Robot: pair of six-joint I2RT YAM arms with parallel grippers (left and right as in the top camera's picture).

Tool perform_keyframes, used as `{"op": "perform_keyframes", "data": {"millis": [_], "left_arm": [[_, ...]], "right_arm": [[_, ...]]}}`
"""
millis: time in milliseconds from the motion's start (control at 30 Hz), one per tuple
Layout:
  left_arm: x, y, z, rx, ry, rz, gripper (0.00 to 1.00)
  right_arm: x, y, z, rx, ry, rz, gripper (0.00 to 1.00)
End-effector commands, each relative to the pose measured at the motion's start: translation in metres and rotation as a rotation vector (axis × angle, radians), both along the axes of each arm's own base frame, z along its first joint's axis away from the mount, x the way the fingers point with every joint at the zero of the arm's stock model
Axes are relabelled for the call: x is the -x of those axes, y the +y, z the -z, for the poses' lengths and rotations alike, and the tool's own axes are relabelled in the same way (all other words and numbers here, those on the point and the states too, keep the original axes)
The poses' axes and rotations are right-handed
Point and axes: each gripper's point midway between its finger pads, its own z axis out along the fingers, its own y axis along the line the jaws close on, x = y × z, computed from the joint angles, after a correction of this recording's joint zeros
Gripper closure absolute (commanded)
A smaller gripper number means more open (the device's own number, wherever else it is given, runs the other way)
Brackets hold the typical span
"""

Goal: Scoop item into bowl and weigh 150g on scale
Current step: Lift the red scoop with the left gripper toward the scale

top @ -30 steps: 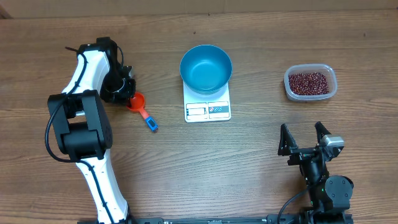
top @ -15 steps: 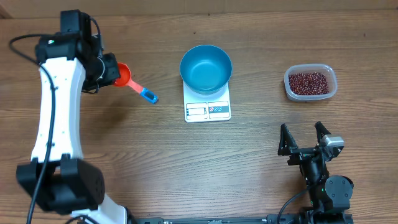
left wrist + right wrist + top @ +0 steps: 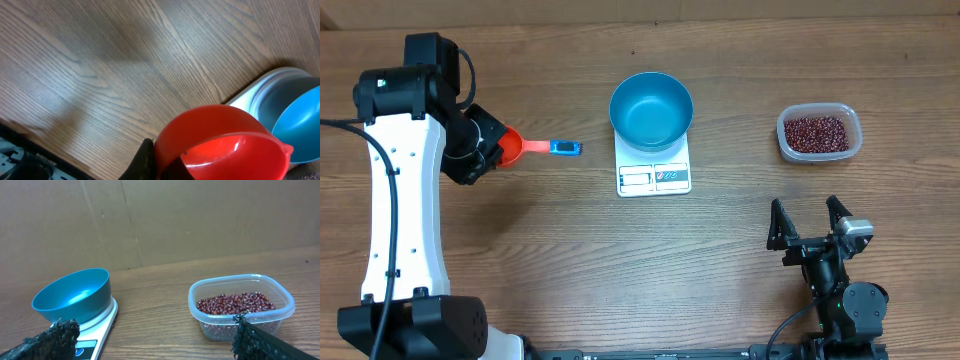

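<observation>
Beans (image 3: 817,133) sit in the tub (image 3: 820,158) far right, bowl (image 3: 651,112) on the scale (image 3: 654,178) mid-table; left gripper (image 3: 492,150) pinches the red scoop (image 3: 533,147) over bare wood, right gripper (image 3: 805,206) spread wide near the front edge

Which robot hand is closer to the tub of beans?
Right. The right gripper, open, is on the same side as the tub. The left gripper, holding the red scoop, is far off beyond the blue bowl.
</observation>
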Motion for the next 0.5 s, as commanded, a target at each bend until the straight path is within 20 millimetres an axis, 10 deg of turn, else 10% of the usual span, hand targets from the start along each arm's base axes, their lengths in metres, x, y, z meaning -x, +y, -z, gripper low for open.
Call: {"op": "perform_keyframes", "data": {"millis": [0, 467], "left_arm": [[0.0, -0.005, -0.005, 0.006, -0.01, -0.013, 0.96], [0.002, -0.051, -0.004, -0.039, -0.008, 0.153, 0.96]], "right_arm": [[0.0, 0.002, 0.003, -0.005, 0.001, -0.007, 0.0], [0.0, 0.002, 0.003, -0.005, 0.001, -0.007, 0.0]]}}
